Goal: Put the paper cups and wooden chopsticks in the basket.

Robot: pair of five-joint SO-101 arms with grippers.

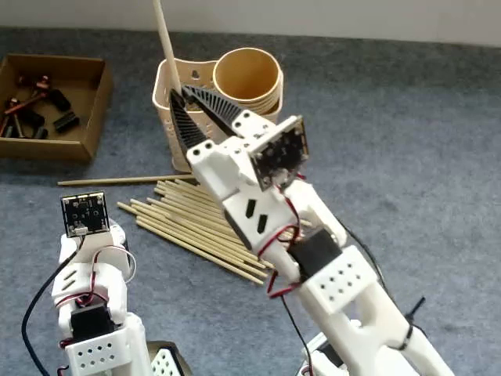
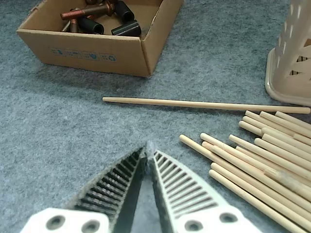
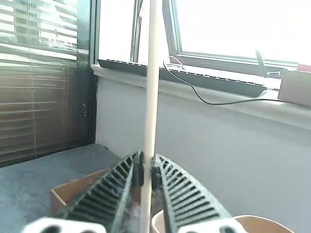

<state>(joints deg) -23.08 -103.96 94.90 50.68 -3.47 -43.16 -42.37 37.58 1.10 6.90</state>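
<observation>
Chopsticks, loose pile (image 1: pixel 188 219): lying on the grey table (image 1: pixel 407 141) just in front of the basket, many of them waiting to be moved.
Chopstick, stray (image 2: pixel 204 104): lying by itself between the pile and the cardboard box (image 2: pixel 97 46).
Chopstick, carried (image 3: pixel 151 82): standing almost upright above the basket (image 1: pixel 163 110), its upper end running out past the top of the high view.
Right gripper (image 3: pixel 146 165): pinching that upright stick near its lower end, jaws pressing against it from both sides.
Left gripper (image 2: pixel 147 149): hanging low over bare table beside the near ends of the pile, tips meeting, gripping nothing.
Paper cups (image 1: pixel 246 78): nesting in one stack and, as far as I am judging, sitting inside the basket's far end.
Progress: the cups part is looking done. The chopsticks part is looking barely begun, with one stick being held over the basket and the pile and the stray remaining.
High view, contributing: basket, cups, pile and both arms together, so the carried stick is reading as poised over the basket.
Right wrist view, contributing: the pinch itself up close, with a window and sill behind it.
Left wrist view, contributing: the meeting tips, the stick ends, and the bolts and dark parts lying in the box.
</observation>
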